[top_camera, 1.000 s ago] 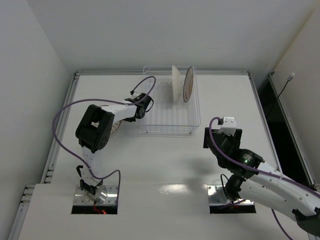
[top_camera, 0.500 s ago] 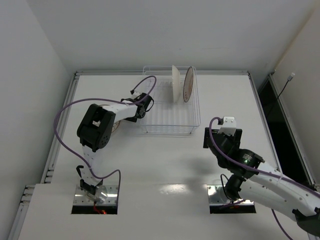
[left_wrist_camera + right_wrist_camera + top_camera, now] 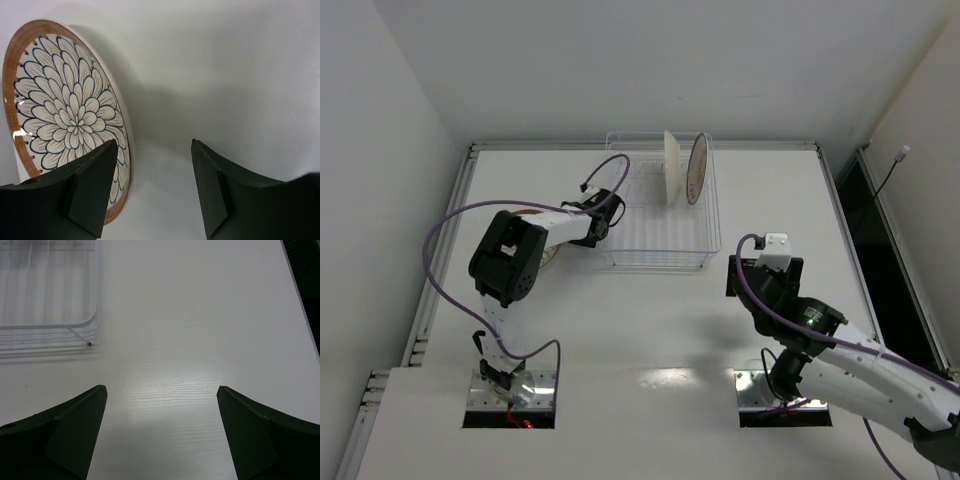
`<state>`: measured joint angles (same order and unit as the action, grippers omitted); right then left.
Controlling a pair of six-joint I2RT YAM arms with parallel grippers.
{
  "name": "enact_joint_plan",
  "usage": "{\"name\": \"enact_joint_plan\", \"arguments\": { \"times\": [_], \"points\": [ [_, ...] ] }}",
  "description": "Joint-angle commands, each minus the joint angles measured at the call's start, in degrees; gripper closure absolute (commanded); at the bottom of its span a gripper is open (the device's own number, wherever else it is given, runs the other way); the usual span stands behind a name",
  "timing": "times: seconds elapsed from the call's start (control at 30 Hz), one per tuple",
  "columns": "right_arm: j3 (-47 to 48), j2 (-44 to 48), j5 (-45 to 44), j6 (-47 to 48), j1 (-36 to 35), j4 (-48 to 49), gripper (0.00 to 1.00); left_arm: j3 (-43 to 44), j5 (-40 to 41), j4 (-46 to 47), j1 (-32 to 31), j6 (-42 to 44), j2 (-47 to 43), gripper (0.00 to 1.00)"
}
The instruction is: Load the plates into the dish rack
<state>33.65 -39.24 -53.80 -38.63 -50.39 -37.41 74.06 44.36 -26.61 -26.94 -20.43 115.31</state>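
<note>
Two plates stand on edge in the dish rack (image 3: pixel 660 215): one edge-on (image 3: pixel 671 167), the other (image 3: pixel 698 168) showing its patterned face. A third plate (image 3: pixel 65 120), with an orange rim and a dark petal pattern, lies flat on the table; from above only a sliver of it (image 3: pixel 551 257) shows under the left arm. My left gripper (image 3: pixel 155 145) is open at that plate's right rim, with the rim and some bare table between its fingers; from above it (image 3: pixel 606 203) sits at the rack's left side. My right gripper (image 3: pixel 162 390) hangs open over bare table.
The rack's near right corner (image 3: pixel 75 332) lies up and to the left of the right gripper. The table's right edge (image 3: pixel 305 305) drops to a dark gap. The right arm (image 3: pixel 765 275) stands right of the rack's front corner.
The left gripper has gone from shut to open. Its arm shifted slightly, elbow moving left. The right arm and the racked plates have not moved.
</note>
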Motion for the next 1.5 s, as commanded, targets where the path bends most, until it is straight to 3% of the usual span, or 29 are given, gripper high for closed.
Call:
{"name": "enact_joint_plan", "arguments": {
  "times": [0.0, 0.3, 0.63, 1.2, 1.33, 1.4, 1.47],
  "points": [
    [-0.16, -0.13, -1.39, -0.92, -0.32, 1.46, 0.10, -2.17, -5.68, 6.39, 0.22, 0.55, -7.80, 0.42],
    [0.36, -0.65, -1.39, -0.92, -0.32, 1.46, 0.10, -4.36, -6.84, 8.16, 0.84, 0.56, -11.33, 0.42],
    [0.36, -0.66, -1.39, -0.92, -0.32, 1.46, 0.10, -0.50, -3.67, 2.09, 3.21, -2.51, -5.62, 0.42],
    [0.36, -0.66, -1.39, -1.44, -0.32, 0.93, 0.10, 2.93, -6.04, -3.43, 6.20, -3.13, 2.89, 0.42],
    [0.36, -0.66, -1.39, -1.45, -0.32, 0.93, 0.10, 3.72, -6.04, -4.59, 6.20, -3.13, 4.14, 0.53],
    [0.36, -0.66, -1.39, -1.45, -0.32, 0.93, 0.10, 4.25, -6.04, -5.12, 6.20, -3.13, 4.14, 0.67],
    [0.36, -0.66, -1.39, -1.45, -0.32, 0.93, 0.10, 4.25, -5.43, -5.64, 6.72, -3.13, 4.14, 0.71]
  ]
}}
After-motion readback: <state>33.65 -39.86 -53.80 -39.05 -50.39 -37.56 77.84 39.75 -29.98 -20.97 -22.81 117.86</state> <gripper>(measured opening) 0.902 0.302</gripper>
